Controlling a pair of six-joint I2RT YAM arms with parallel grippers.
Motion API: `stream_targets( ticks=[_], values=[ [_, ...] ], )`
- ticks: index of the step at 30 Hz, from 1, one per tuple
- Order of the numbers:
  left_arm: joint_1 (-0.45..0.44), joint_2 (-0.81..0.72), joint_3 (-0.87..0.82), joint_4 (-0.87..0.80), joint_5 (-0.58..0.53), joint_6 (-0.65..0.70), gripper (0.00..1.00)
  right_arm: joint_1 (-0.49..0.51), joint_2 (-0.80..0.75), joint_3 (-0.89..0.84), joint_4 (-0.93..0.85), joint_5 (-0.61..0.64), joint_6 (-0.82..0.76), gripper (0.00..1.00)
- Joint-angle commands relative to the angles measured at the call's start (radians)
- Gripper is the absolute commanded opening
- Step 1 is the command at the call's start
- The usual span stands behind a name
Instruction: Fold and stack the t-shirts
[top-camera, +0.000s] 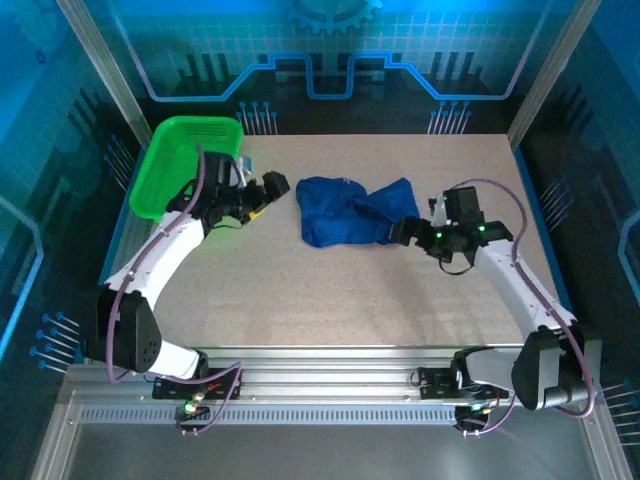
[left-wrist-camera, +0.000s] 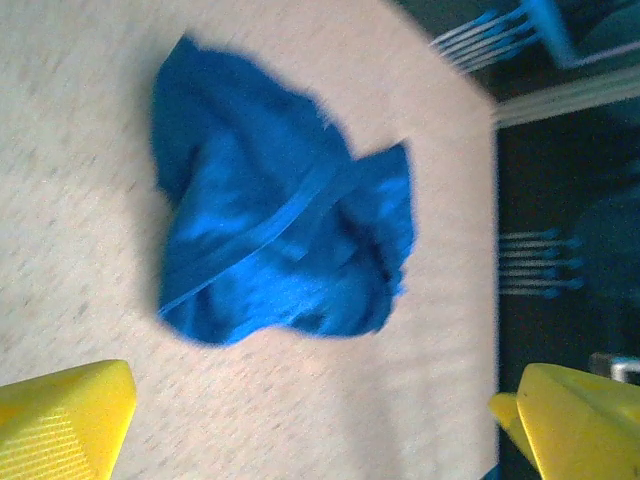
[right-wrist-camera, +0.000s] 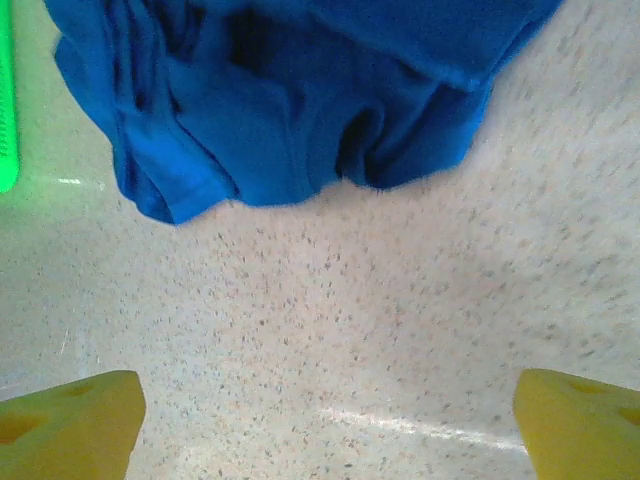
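Basket (top-camera: 185, 165) of green plastic sits at the far left corner of the worktop (top-camera: 330, 300); its inner floor shows plain green from above. The t-shirt (top-camera: 350, 212) is not in it: the royal-blue cloth lies as a crumpled heap on the worktop, about the middle of its far half, well to the right of the basket.

Left pincer (top-camera: 272, 190) hovers between basket and t-shirt, just beside the heap's left edge and apart from it. Its wrist view has the yellow fingers (left-wrist-camera: 60, 420) spread wide at the lower corners, with bare worktop between them and the cloth ahead.

Right pincer (top-camera: 403, 232) sits at the heap's right end. From above I cannot tell whether it touches the cloth. Its wrist view shows wide-apart fingers (right-wrist-camera: 70, 425) and a strip of speckled worktop before the folds, so nothing is held.

Each arm rises from its base at the near edge, bows outward at the elbow, and angles its forearm in toward the t-shirt, the left one passing the basket's near right corner.
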Motion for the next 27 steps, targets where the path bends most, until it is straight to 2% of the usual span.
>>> stream_targets(
  ticks=[1, 5, 9, 13, 22, 27],
  values=[
    [-0.07, 0.031, 0.008, -0.093, -0.046, 0.142, 0.99, 0.028, 0.047, -0.042, 0.116, -0.057, 0.093, 0.92],
    [-0.171, 0.155, 0.141, -0.201, -0.155, 0.232, 0.99, 0.049, 0.119, -0.081, 0.28, -0.121, 0.183, 0.81],
    [-0.202, 0.275, 0.234, -0.183, -0.148, 0.233, 0.98, 0.069, 0.214, -0.054, 0.338, -0.092, 0.185, 0.69],
    [-0.208, 0.393, 0.355, -0.192, -0.147, 0.25, 0.89, 0.072, 0.303, -0.008, 0.37, -0.096, 0.193, 0.6],
    [-0.216, 0.636, 0.653, -0.275, -0.207, 0.308, 0.86, 0.078, 0.427, 0.032, 0.416, -0.066, 0.225, 0.56],
    [-0.227, 0.769, 0.826, -0.357, -0.276, 0.343, 0.83, 0.08, 0.464, 0.044, 0.425, -0.057, 0.233, 0.54]
  ],
)
